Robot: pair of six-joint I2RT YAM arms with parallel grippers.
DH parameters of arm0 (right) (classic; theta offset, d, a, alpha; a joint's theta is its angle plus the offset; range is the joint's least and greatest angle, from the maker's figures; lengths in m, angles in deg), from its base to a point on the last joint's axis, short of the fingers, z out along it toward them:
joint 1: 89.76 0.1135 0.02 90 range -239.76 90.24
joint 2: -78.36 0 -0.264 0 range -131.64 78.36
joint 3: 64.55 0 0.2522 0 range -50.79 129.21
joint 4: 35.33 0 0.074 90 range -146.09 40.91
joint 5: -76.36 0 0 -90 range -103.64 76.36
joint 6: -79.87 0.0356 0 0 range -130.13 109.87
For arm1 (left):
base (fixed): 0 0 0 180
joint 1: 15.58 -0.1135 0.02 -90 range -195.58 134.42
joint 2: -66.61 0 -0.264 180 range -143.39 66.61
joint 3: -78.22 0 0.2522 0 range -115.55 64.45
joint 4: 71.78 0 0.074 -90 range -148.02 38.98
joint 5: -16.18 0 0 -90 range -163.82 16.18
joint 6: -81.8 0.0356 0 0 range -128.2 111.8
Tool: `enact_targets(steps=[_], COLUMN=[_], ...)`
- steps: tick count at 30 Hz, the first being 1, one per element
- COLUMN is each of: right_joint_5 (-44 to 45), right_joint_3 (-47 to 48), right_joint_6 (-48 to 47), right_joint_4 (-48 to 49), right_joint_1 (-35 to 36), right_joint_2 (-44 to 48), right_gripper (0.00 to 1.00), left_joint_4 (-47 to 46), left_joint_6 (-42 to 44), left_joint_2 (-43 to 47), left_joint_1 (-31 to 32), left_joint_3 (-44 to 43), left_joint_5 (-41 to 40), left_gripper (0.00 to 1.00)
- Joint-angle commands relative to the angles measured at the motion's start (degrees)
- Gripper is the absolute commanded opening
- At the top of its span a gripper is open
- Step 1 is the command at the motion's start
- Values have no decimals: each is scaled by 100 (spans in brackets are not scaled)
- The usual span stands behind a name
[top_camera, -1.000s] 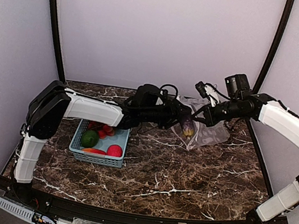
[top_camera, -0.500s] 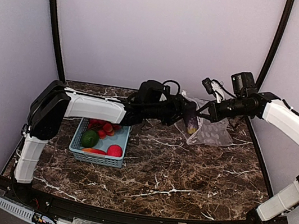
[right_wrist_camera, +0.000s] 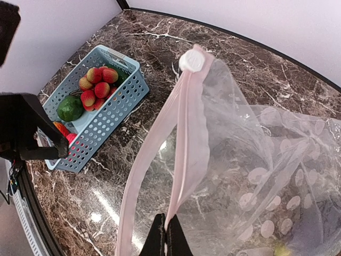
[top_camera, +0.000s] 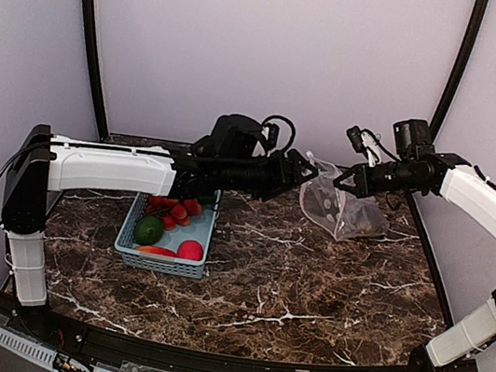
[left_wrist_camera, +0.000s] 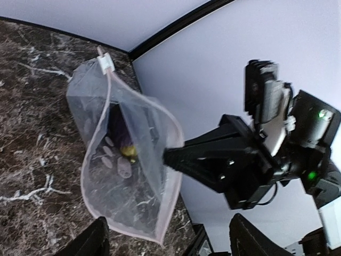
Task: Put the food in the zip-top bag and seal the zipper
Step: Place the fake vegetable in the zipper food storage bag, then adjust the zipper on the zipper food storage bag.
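The zip-top bag (top_camera: 339,208) hangs open at the back right of the table, with the dark purple eggplant (left_wrist_camera: 119,134) inside it. My right gripper (top_camera: 342,185) is shut on the bag's mouth edge, pinching the pale pink zipper (right_wrist_camera: 184,154) and holding it up; it also shows in the right wrist view (right_wrist_camera: 167,237). My left gripper (top_camera: 305,169) is open and empty, just left of the bag's mouth (left_wrist_camera: 170,228). The rest of the food lies in the basket: a green avocado (top_camera: 148,230), small red fruits (top_camera: 178,209), a round red fruit (top_camera: 190,250) and an orange-red pepper (top_camera: 155,251).
The light blue slotted basket (top_camera: 160,265) stands at the left, under my left forearm; it also shows in the right wrist view (right_wrist_camera: 114,109). A white slider tab (right_wrist_camera: 192,60) sits at the zipper's far end. Tent walls and black poles close the back and sides.
My left gripper held the eggplant in the bag's mouth, has let it go inside and pulled back to the left, open. My right gripper has lifted the bag's edge slightly to the right.
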Motion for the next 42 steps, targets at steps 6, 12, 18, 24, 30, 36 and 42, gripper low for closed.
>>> enact_targets(steps=[6,12,18,24,30,36,42], right_joint_5=[-353,-324,-274,-159,-63,-43,210], right_joint_3=[78,41,-43,-68,-25,81,56], right_joint_6=[62,-6,-55,-64,-57,-47,-55], right_joint_4=[263,249,249,264,300,256,273], right_joint_1=[-8,9,35,52,58,79,89], right_joint_2=[-102,-97,-34,-63,-198,-288,-172], right_gripper=[0,0,0,0,0,0,0], left_joint_4=[1068,1324,958,623,358,615,1366], left_joint_6=[423,611,508,611,808,908,559], left_joint_2=[-85,-753,-1377,-1591,-1805,-2143,-2309], left_joint_1=[258,99,-239,-412,-425,-429,-470], left_joint_3=[346,-398,-948,-1181,-1478,-2021,-2270], left_joint_5=[-1492,-1533,-968,-590,4,96,-301], left_gripper=[72,69,59,45,42,41,27])
